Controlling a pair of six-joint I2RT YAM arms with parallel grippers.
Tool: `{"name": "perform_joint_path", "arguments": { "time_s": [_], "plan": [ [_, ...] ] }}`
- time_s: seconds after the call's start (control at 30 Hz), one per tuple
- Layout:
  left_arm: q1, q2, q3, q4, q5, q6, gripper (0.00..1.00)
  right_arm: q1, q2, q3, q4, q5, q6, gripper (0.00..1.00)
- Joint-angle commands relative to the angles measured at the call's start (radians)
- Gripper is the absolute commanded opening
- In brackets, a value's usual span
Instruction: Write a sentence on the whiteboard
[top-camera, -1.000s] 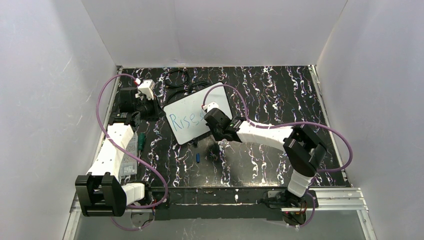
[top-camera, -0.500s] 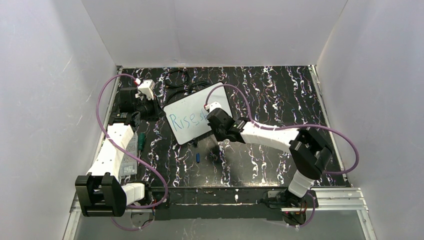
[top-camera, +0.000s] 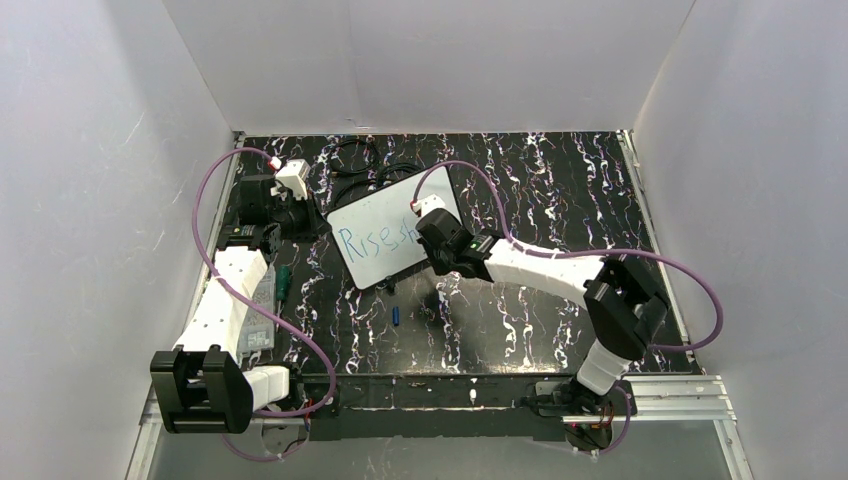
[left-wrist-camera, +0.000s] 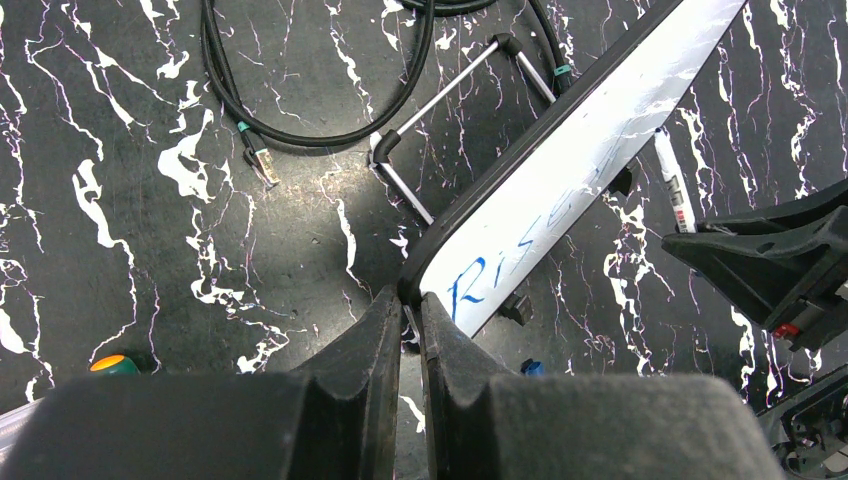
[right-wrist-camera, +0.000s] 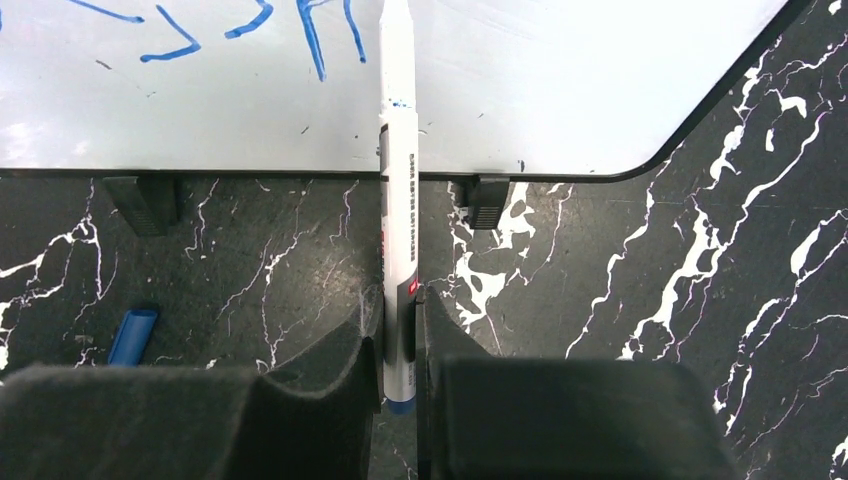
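Mid-sentence, I reckon: the right gripper (right-wrist-camera: 400, 312) is clamping tight on the marker (right-wrist-camera: 398, 200), pointing it over the whiteboard (right-wrist-camera: 560, 90) just right of the sentence (right-wrist-camera: 250, 20). The left gripper (left-wrist-camera: 410, 310) is pinching the whiteboard's left corner. The next stroke is probably needing light, steady pressure.

Top external: high, on the 6 o'clock side, looks down and forward over whole table (top-camera: 560, 190); whiteboard (top-camera: 375, 225) just 9 o'clock of centre. Left wrist: close, on board's left corner, board running to 1 o'clock. Right wrist: closest, board's near edge at 12 o'clock. Whiteboard shared by all.
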Motion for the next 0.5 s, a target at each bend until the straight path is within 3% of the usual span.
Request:
{"name": "perform_joint_path", "arguments": {
  "time_s": [0.0, 0.47],
  "plan": [
    [0.003, -0.032, -0.001, 0.000, 0.004, 0.014, 0.00, -0.013, 0.025, 0.053, 0.012, 0.011, -0.014, 0.01],
    [0.002, -0.032, 0.000, 0.000, 0.006, 0.013, 0.00, -0.022, 0.063, 0.032, -0.003, -0.030, -0.002, 0.01]
  ]
}}
